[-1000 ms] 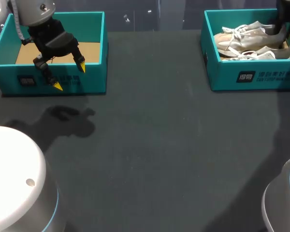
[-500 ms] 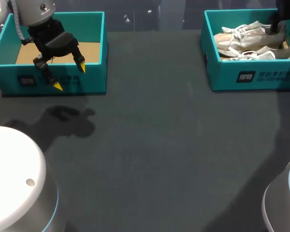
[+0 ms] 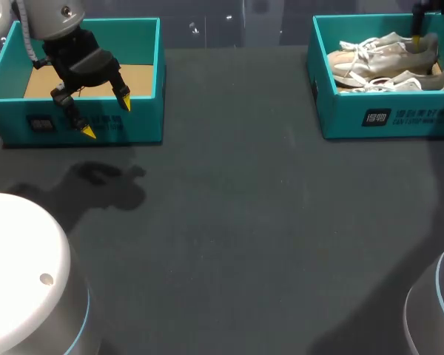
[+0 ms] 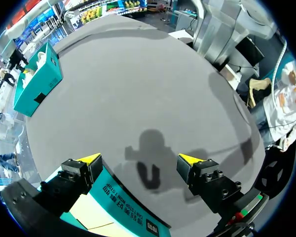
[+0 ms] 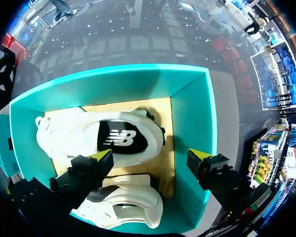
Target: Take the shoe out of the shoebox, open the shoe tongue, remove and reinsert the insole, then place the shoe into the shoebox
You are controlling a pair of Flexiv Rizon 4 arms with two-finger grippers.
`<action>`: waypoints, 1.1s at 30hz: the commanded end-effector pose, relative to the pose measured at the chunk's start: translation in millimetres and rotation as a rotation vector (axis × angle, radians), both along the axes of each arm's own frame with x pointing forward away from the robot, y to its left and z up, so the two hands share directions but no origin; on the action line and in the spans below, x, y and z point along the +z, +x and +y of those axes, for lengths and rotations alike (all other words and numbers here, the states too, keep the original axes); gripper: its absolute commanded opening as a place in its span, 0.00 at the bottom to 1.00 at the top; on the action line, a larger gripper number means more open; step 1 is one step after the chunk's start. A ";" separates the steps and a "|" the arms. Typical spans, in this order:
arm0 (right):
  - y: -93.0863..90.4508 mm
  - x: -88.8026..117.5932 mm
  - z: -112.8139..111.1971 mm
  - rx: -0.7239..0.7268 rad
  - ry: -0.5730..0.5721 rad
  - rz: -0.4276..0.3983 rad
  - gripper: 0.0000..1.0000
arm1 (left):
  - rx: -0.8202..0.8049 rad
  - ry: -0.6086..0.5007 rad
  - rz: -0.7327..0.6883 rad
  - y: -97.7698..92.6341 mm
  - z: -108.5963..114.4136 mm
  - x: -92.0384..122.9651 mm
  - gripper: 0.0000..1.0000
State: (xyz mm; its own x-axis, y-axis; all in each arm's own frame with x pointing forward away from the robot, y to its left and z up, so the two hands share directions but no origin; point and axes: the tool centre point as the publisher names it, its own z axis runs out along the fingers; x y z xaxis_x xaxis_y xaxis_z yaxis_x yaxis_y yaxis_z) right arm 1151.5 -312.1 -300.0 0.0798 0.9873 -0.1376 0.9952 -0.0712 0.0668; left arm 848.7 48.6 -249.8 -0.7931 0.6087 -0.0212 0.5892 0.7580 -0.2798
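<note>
Right end of shoebox (image 3: 385, 118) off-frame

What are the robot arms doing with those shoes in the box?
The right gripper hovers open above the right shoebox, with two white shoes lying inside. It has just let go of a shoe. The left gripper hangs open over the front wall of the left shoebox, where no shoes show, and it holds nothing.
</note>
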 end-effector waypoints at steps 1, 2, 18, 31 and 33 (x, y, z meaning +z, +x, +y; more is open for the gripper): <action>-27.3 24.4 8.3 0.020 0.006 -0.023 1.00 | -0.001 0.002 -0.002 -0.9 0.7 0.0 1.00; -30.4 27.4 10.8 0.026 0.009 -0.021 1.00 | -0.001 0.002 -0.002 -0.9 0.7 0.0 1.00; -65.1 56.7 46.0 0.126 0.049 -0.032 1.00 | 0.380 -0.021 0.166 2.1 13.6 24.6 1.00; -80.6 64.0 59.9 0.173 0.057 -0.043 1.00 | 1.252 0.141 0.112 -13.9 75.9 46.0 1.00; -80.6 64.0 59.9 0.173 0.057 -0.043 1.00 | 1.252 0.141 0.112 -13.9 75.9 46.0 1.00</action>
State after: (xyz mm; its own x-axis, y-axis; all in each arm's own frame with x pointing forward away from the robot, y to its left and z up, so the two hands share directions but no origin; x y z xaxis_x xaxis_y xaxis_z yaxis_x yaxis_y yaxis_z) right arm 1076.1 -252.6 -236.0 -0.0885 0.9929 -0.0795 0.9911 0.0958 0.0929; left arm 847.5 119.4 -208.6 -0.9875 0.0297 0.1546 -0.0138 0.9618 -0.2734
